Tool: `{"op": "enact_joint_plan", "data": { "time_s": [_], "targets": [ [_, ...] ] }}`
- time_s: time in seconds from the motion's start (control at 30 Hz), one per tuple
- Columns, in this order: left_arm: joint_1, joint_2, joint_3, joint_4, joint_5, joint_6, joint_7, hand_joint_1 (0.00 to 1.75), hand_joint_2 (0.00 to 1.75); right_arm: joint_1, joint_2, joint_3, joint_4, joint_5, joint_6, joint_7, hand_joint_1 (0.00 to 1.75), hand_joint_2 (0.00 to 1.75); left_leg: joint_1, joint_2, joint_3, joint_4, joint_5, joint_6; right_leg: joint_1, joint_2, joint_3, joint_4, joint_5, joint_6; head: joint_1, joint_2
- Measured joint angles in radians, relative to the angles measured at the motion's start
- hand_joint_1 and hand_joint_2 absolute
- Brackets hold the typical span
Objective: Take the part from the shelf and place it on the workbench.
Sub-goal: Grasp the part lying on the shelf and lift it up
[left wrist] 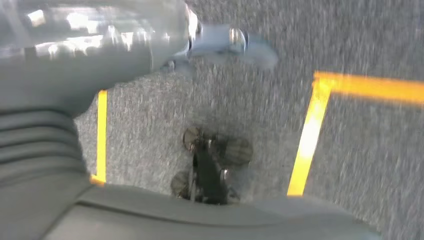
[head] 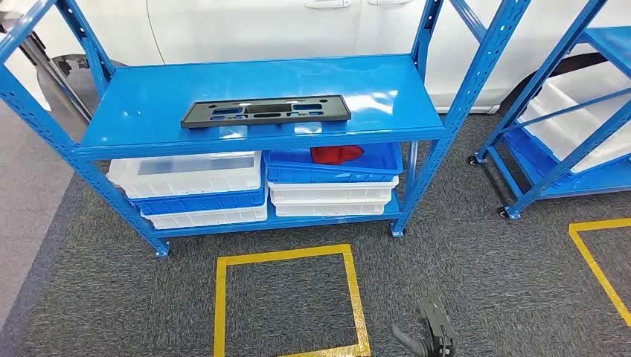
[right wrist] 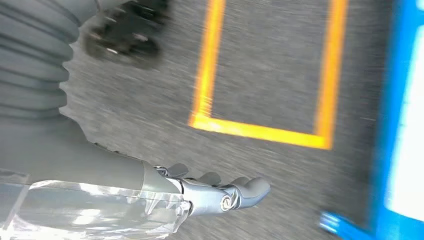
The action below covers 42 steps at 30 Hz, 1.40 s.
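The part (head: 266, 111) is a long flat black plate with several cut-outs. It lies flat on the top board of the blue shelf (head: 149, 100), near the front edge. My right hand (right wrist: 220, 194) hangs low over the grey carpet, fingers stretched out and holding nothing. In the head view it shows as a dark shape (head: 430, 332) at the bottom, right of the yellow floor square and well short of the shelf. My left hand (left wrist: 227, 42) also hangs over the carpet, blurred, fingers extended with nothing in them.
White and blue bins (head: 190, 186) are stacked on the lower shelf board, one holding a red item (head: 336, 154). A yellow taped square (head: 286, 297) marks the carpet before the shelf. A second blue rack (head: 565, 126) stands at the right, a white car behind.
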Motion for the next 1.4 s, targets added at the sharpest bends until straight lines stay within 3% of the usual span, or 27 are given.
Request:
{"op": "enact_joint_plan", "data": {
  "time_s": [0.07,0.13,0.2,0.3,0.37,0.43,0.47,0.5,0.53,0.6,0.67,0.77,0.83,0.87,0.97,1.0,1.03,1.07,1.13,1.2,1.27,1.33,1.4],
  "targets": [
    [-0.001,-0.001,0.006,0.001,-0.004,0.000,0.000,0.00,0.00,-0.004,-0.004,0.012,-0.038,-0.007,-0.008,-0.010,0.00,0.00,0.000,0.000,0.001,0.004,-0.004,-0.003,0.000,-0.002,0.031,-0.073,0.045,-0.002,0.000,0.000],
    [-0.003,-0.003,0.017,0.004,-0.012,0.002,-0.001,0.00,0.00,-0.013,-0.012,0.037,-0.109,-0.018,-0.027,-0.028,0.00,0.00,-0.002,0.000,-0.002,0.015,-0.013,-0.012,0.002,-0.007,0.081,-0.190,0.096,-0.011,0.000,0.000],
    [-0.007,-0.004,0.028,0.006,-0.020,0.006,-0.003,0.00,0.00,-0.019,-0.021,0.066,-0.179,-0.024,-0.055,-0.043,0.00,0.00,-0.004,0.000,-0.010,0.024,-0.019,-0.023,0.008,-0.009,0.097,-0.236,0.100,-0.024,0.000,0.000],
    [-0.010,-0.004,0.045,0.008,-0.031,0.012,-0.004,0.00,0.00,-0.022,-0.030,0.113,-0.279,-0.028,-0.102,-0.065,0.00,0.00,-0.002,-0.001,-0.016,0.033,-0.028,-0.040,0.007,-0.006,0.096,-0.244,0.102,-0.041,0.000,0.000],
    [-0.012,-0.005,0.055,0.010,-0.038,0.014,-0.006,0.00,0.00,-0.027,-0.034,0.146,-0.344,-0.029,-0.134,-0.080,0.00,0.00,0.002,-0.005,-0.044,0.098,-0.068,-0.053,0.003,-0.005,0.098,-0.250,0.105,-0.050,0.000,0.000],
    [-0.013,-0.006,0.066,0.012,-0.045,0.014,-0.007,0.00,0.00,-0.035,-0.039,0.179,-0.404,-0.029,-0.165,-0.094,0.00,0.00,0.009,-0.006,-0.106,0.226,-0.127,-0.064,0.003,-0.005,0.098,-0.250,0.104,-0.055,0.000,0.000],
    [-0.014,-0.006,0.071,0.013,-0.049,0.015,-0.009,0.00,0.00,-0.038,-0.040,0.195,-0.431,-0.030,-0.181,-0.101,0.00,0.00,0.013,-0.006,-0.136,0.282,-0.145,-0.068,0.002,-0.005,0.098,-0.250,0.104,-0.055,0.000,0.000],
    [-0.014,-0.006,0.077,0.014,-0.052,0.015,-0.010,0.00,0.00,-0.041,-0.042,0.212,-0.460,-0.032,-0.198,-0.108,0.00,0.00,0.017,-0.006,-0.153,0.309,-0.143,-0.071,0.002,-0.004,0.098,-0.249,0.104,-0.055,0.000,0.000],
    [-0.015,-0.006,0.083,0.015,-0.056,0.015,-0.012,0.00,0.00,-0.044,-0.043,0.230,-0.489,-0.035,-0.215,-0.116,0.00,0.00,0.020,-0.006,-0.152,0.297,-0.121,-0.073,0.001,-0.003,0.099,-0.249,0.103,-0.054,0.000,0.000],
    [-0.018,-0.006,0.094,0.016,-0.065,0.015,-0.016,0.00,0.00,-0.055,-0.043,0.267,-0.550,-0.043,-0.248,-0.131,0.00,0.00,0.026,-0.007,-0.103,0.175,-0.042,-0.074,-0.002,-0.001,0.104,-0.248,0.100,-0.049,0.000,0.000],
    [-0.023,-0.006,0.105,0.017,-0.073,0.014,-0.020,0.00,0.00,-0.070,-0.045,0.306,-0.608,-0.053,-0.281,-0.146,0.00,0.00,0.024,-0.009,-0.055,0.062,0.001,-0.069,-0.001,0.002,0.106,-0.247,0.099,-0.038,0.000,0.000],
    [-0.029,-0.006,0.122,0.021,-0.088,0.013,-0.025,0.00,0.00,-0.099,-0.047,0.370,-0.694,-0.066,-0.324,-0.164,0.00,0.00,0.020,-0.011,-0.046,0.032,0.006,-0.050,0.001,0.003,0.103,-0.251,0.104,-0.017,0.000,0.000],
    [-0.035,-0.008,0.134,0.024,-0.100,0.012,-0.027,0.00,0.00,-0.127,-0.046,0.420,-0.733,-0.068,-0.346,-0.167,0.00,0.00,0.021,-0.010,-0.046,0.023,0.015,-0.035,-0.001,0.001,0.095,-0.234,0.091,-0.008,0.000,0.000],
    [-0.040,-0.009,0.139,0.025,-0.106,0.012,-0.028,0.00,0.00,-0.145,-0.046,0.447,-0.744,-0.065,-0.354,-0.167,0.00,0.00,0.022,-0.009,-0.046,0.019,0.019,-0.028,-0.001,-0.001,0.078,-0.198,0.068,-0.005,0.000,0.000],
    [-0.054,-0.011,0.152,0.029,-0.124,0.012,-0.030,0.00,0.00,-0.187,-0.045,0.538,-0.750,-0.037,-0.367,-0.162,0.00,0.00,0.016,-0.009,-0.051,0.018,0.022,-0.017,0.000,-0.002,-0.010,-0.007,-0.019,-0.005,0.000,0.000],
    [-0.056,-0.011,0.155,0.031,-0.129,0.012,-0.030,0.00,0.00,-0.197,-0.045,0.567,-0.746,-0.023,-0.368,-0.158,0.00,0.00,0.013,-0.009,-0.051,0.019,0.022,-0.016,0.000,-0.002,-0.028,0.031,-0.026,-0.006,0.000,0.000],
    [-0.057,-0.012,0.158,0.032,-0.133,0.012,-0.029,0.00,0.00,-0.208,-0.043,0.594,-0.741,-0.008,-0.370,-0.154,0.00,0.00,0.011,-0.010,-0.051,0.019,0.022,-0.016,0.001,-0.003,-0.029,0.031,-0.012,-0.009,0.000,0.000],
    [-0.057,-0.012,0.159,0.034,-0.138,0.012,-0.028,0.00,0.00,-0.221,-0.040,0.622,-0.733,0.008,-0.371,-0.148,0.00,0.00,0.008,-0.011,-0.050,0.020,0.021,-0.016,0.002,-0.003,-0.010,-0.011,0.017,-0.014,0.000,0.000],
    [-0.060,-0.015,0.162,0.036,-0.145,0.012,-0.026,0.00,0.00,-0.251,-0.033,0.673,-0.714,0.042,-0.375,-0.138,0.00,0.00,0.003,-0.011,-0.048,0.021,0.020,-0.017,0.010,-0.005,0.056,-0.148,0.083,-0.030,0.000,0.000],
    [-0.064,-0.019,0.165,0.039,-0.152,0.011,-0.024,0.00,0.00,-0.279,-0.024,0.720,-0.688,0.076,-0.380,-0.126,0.00,0.00,0.000,-0.010,-0.052,0.024,0.019,-0.023,0.018,-0.008,0.094,-0.236,0.106,-0.041,0.000,0.000],
    [-0.069,-0.020,0.171,0.041,-0.157,0.011,-0.023,0.00,0.00,-0.303,-0.013,0.765,-0.657,0.110,-0.388,-0.114,0.00,0.00,0.001,-0.009,-0.056,0.024,0.021,-0.033,0.021,-0.008,0.094,-0.250,0.105,-0.045,0.000,0.000],
    [-0.072,-0.020,0.176,0.041,-0.162,0.011,-0.022,0.00,0.00,-0.328,0.000,0.813,-0.622,0.147,-0.397,-0.102,0.00,0.00,0.003,-0.009,-0.060,0.033,0.011,-0.043,0.015,-0.007,0.098,-0.260,0.110,-0.053,0.000,0.000],
    [-0.075,-0.020,0.179,0.042,-0.169,0.010,-0.021,0.00,0.00,-0.357,0.017,0.861,-0.585,0.183,-0.406,-0.090,0.00,0.00,0.007,-0.011,-0.093,0.108,-0.034,-0.056,0.008,-0.008,0.104,-0.269,0.115,-0.060,0.000,0.000]
  ]
}}
